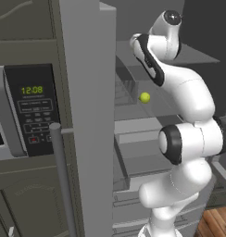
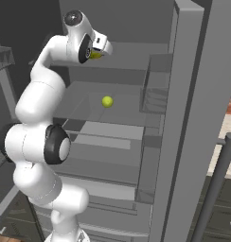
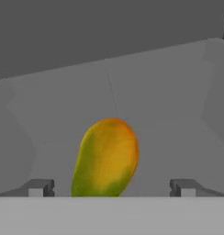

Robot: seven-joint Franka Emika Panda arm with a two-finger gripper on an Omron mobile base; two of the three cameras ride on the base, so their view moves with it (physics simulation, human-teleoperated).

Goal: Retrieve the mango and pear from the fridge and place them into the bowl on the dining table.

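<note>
Between the two finger tips in the hand view, the gripper (image 3: 109, 188) stands with its jaws spread wide, one tip at each side, nothing clamped. The mango (image 3: 106, 158) lies in the gap between them, orange-yellow with a green flank, tilted slightly, resting on a grey shelf surface. Neither tip touches the fruit as far as can be seen.

In the right base view the hand is reached into the upper part of the fridge (image 2: 183, 118), and a sliver of the mango (image 2: 95, 55) shows just beside the hand, on the upper shelf. The arm (image 2: 41, 137) rises from the lower left in a tall bend.

The pear (image 2: 107, 101) sits alone on the shelf below, yellow-green, well apart from the gripper; the left base view shows the same pear (image 1: 145, 97) just left of the arm's forearm. Clear door bins (image 2: 155, 97) hang on the open fridge door beside that shelf. Grey drawers (image 2: 112, 156) lie lower in the cabinet.

Left of the fridge in the left base view stands a microwave (image 1: 31, 111) with a lit green clock, and a bar handle (image 1: 61, 176) runs down in front of it.
</note>
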